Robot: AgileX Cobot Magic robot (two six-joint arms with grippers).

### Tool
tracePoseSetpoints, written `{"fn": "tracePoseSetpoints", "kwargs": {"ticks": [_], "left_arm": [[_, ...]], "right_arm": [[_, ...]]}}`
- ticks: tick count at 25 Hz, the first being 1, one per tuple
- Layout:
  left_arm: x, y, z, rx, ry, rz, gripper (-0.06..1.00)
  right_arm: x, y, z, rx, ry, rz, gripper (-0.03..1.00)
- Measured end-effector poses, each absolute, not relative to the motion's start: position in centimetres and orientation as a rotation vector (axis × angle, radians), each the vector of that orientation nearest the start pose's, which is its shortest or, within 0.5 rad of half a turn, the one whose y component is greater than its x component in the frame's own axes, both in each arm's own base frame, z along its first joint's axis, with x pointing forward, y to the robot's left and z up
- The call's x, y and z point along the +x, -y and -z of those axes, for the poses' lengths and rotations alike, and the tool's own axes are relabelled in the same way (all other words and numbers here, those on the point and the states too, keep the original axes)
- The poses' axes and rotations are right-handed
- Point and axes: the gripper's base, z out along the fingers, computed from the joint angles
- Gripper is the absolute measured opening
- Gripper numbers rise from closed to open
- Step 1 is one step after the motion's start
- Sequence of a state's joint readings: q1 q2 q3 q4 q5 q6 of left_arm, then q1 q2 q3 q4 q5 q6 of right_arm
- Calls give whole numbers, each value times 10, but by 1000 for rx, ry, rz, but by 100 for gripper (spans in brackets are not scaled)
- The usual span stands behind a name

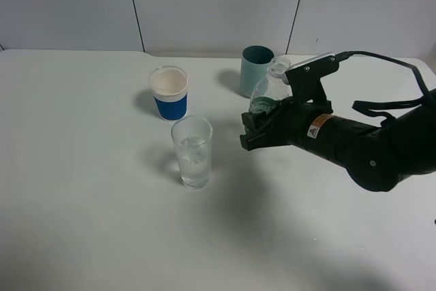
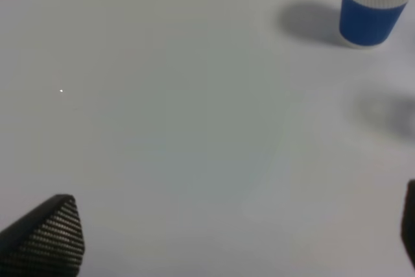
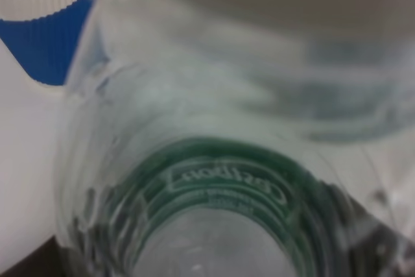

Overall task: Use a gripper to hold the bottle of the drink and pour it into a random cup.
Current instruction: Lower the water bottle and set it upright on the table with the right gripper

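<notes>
While the left gripper [image 2: 220, 238] idles with its 2 black jaw tips spread wide over bare white table [image 1: 75, 189], nothing between them, the action's further right. The white paper cup with a blue sleeve [image 1: 168, 93] sits at the back, and the tall clear cylindrical glass [image 1: 191, 152] in front looks like the pour target. Right of it, the right gripper [image 1: 257, 129] is clamped on the small clear plastic bottle with a dark green label [image 1: 268, 92], held off the table and tipped back, probably so nothing spills. An opaque teal cup [image 1: 255, 69] stands behind.
</notes>
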State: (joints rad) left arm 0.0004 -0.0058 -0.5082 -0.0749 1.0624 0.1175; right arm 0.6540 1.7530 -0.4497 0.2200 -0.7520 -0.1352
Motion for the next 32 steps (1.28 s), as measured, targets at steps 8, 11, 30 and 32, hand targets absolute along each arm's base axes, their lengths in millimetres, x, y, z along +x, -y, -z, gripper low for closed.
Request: {"fn": "tracePoseSetpoints", "kwargs": {"ticks": [8, 11, 30, 32], "left_arm": [[-7, 6, -280, 123, -2026, 15, 99], [-7, 6, -280, 123, -2026, 15, 99], [-7, 6, -280, 123, -2026, 15, 99], [-7, 6, -280, 123, -2026, 15, 99]], "right_arm": [[224, -156, -118, -633, -2044, -229, 57], [223, -156, -116, -697, -2040, -195, 57], [226, -155, -104, -825, -2003, -115, 57], [227, -156, -102, -831, -1987, -114, 57]]}}
